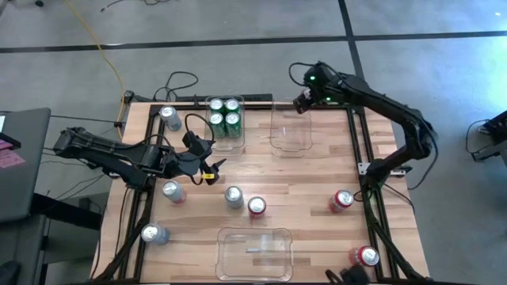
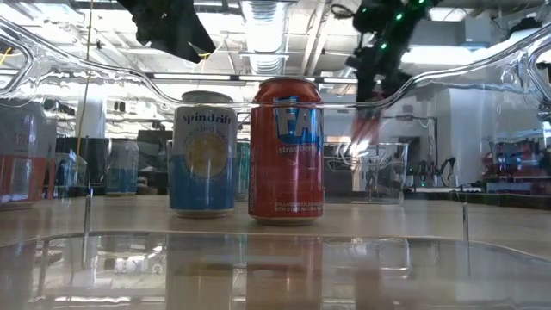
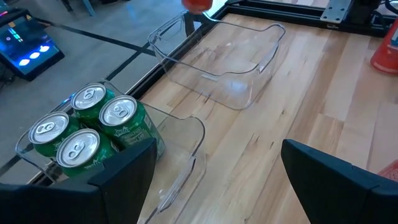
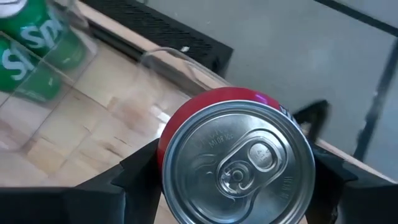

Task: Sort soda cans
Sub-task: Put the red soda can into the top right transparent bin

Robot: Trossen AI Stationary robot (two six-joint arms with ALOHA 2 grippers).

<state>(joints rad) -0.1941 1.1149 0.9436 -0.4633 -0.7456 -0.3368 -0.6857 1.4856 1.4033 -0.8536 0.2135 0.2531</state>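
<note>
While wooden table [image 1: 309,178] carries scattered soda cans [image 1: 257,206], grey floor [image 1: 238,47] surrounds.

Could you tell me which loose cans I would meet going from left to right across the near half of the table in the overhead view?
Silver can → silver can → silver can → red can → red can → red can.
</note>
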